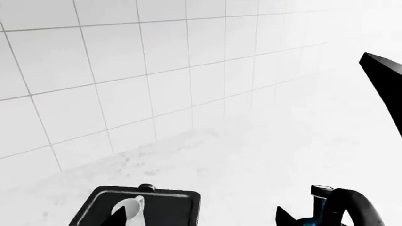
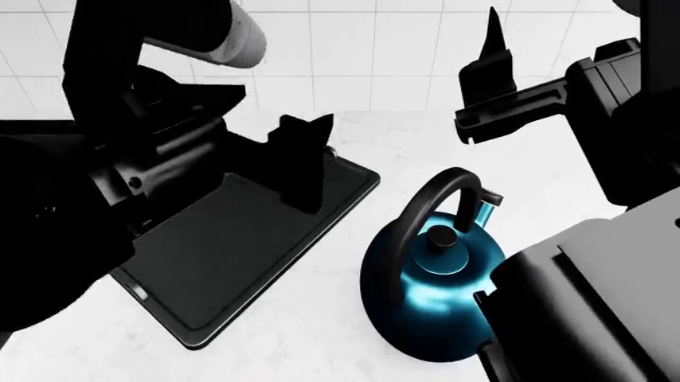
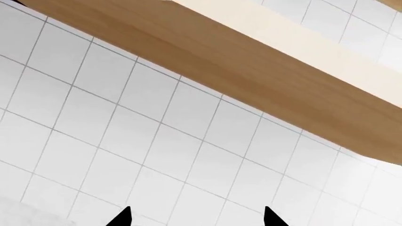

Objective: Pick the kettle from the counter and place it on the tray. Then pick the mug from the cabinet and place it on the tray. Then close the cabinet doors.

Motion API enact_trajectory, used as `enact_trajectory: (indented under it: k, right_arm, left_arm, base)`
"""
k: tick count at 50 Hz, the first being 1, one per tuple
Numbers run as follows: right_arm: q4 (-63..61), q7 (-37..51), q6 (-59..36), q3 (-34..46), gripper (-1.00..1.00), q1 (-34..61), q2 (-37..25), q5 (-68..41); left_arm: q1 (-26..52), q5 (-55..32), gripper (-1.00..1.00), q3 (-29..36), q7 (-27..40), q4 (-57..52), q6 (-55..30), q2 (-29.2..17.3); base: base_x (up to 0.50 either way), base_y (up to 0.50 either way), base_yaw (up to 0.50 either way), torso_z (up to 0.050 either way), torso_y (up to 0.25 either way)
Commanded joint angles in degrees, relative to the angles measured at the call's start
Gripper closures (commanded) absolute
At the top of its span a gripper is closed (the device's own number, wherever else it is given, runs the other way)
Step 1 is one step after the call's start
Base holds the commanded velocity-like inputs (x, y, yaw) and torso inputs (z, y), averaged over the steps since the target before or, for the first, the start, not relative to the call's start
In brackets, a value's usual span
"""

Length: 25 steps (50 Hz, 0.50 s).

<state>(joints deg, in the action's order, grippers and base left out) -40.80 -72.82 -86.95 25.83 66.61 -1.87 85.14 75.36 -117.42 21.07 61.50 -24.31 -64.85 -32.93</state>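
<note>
The teal-blue kettle (image 2: 431, 286) stands upright on the white counter (image 2: 318, 318), just right of the black tray (image 2: 223, 255). My left gripper (image 2: 305, 135) hovers open over the tray's far part. In the left wrist view it (image 1: 201, 219) is empty, with the tray's far corner (image 1: 169, 207) by one fingertip and the kettle's handle (image 1: 355, 207) beyond the other. A small pale curved thing (image 1: 129, 209) shows on the tray; I cannot tell if it is the mug. My right gripper (image 2: 494, 56) is open and empty, raised above and behind the kettle, facing the wall (image 3: 196, 219).
The white tiled wall (image 2: 361, 48) closes off the counter's back. A wooden cabinet underside (image 3: 251, 61) hangs above in the right wrist view. A white cylinder (image 2: 239, 36) shows at top left. My right arm's dark body (image 2: 595, 302) crowds the kettle's near right side.
</note>
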Motion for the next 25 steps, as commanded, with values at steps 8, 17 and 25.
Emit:
enact_trajectory:
  k: [8, 17, 25]
  right_arm:
    - [-0.75, 0.46, 0.25, -0.33, -1.0, -1.01, -0.25, -0.31]
    - [-0.95, 0.74, 0.47, -0.7, -1.0, -1.25, -0.35, -0.62]
    - [-1.16, 0.24, 0.55, -0.57, -1.0, -1.48, -0.38, 0.07]
  left_arm:
    - [4.99, -12.8, -1.0, 8.83, 10.09, -2.42, 4.12, 5.85]
    - [6.08, -13.28, -1.0, 11.09, 10.91, -2.67, 5.21, 8.42]
    - [6.92, -12.48, -1.0, 11.87, 10.72, -1.94, 6.12, 10.3]
  base:
    - [0.0, 0.0, 0.0, 0.0, 0.0]
    - [0.0, 0.0, 0.0, 0.0, 0.0]
    - [0.0, 0.0, 0.0, 0.0, 0.0]
